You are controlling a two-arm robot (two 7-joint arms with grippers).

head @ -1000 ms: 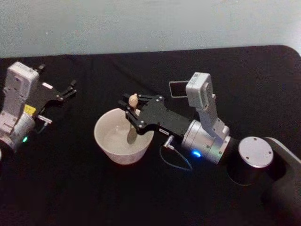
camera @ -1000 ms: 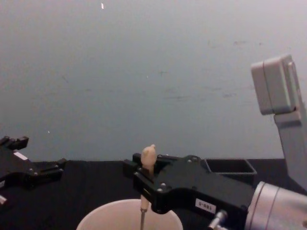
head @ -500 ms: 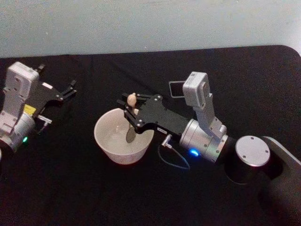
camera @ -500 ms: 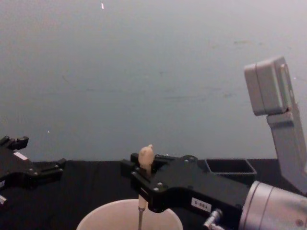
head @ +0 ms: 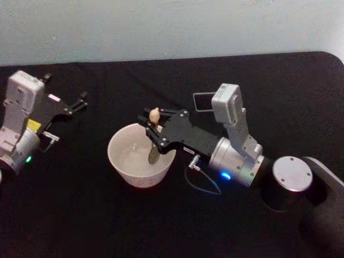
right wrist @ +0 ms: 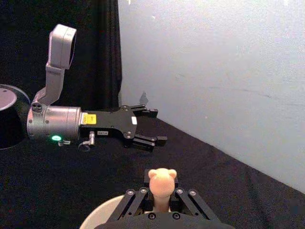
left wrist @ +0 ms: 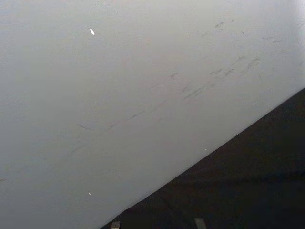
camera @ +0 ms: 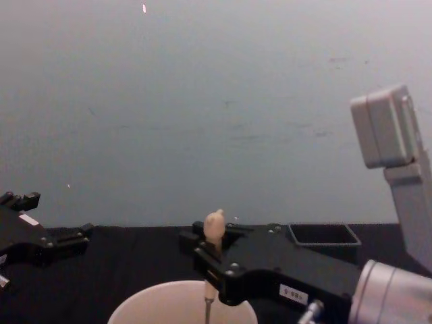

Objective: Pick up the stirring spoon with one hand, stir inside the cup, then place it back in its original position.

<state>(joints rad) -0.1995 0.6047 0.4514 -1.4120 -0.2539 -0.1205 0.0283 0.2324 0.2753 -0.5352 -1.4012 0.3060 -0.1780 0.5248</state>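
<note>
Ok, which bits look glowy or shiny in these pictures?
Head view: a blue light glows on the arm whose right gripper holds the stirring spoon in the cup; a green light glows on the parked left arm. Right wrist view: that green light too.

The bench (head: 80, 215) is covered in matt black cloth. The wide round cream cup (head: 134, 174) looks smooth with a dull sheen, like ceramic. The slim stirring spoon (camera: 214, 226) has a smooth pale peach handle and a thin shiny metal stem. The right gripper (head: 152, 123) is matt black, and its wrist is satin silver-grey metal. The pale wall (camera: 202, 101) is matt and scuffed.
</note>
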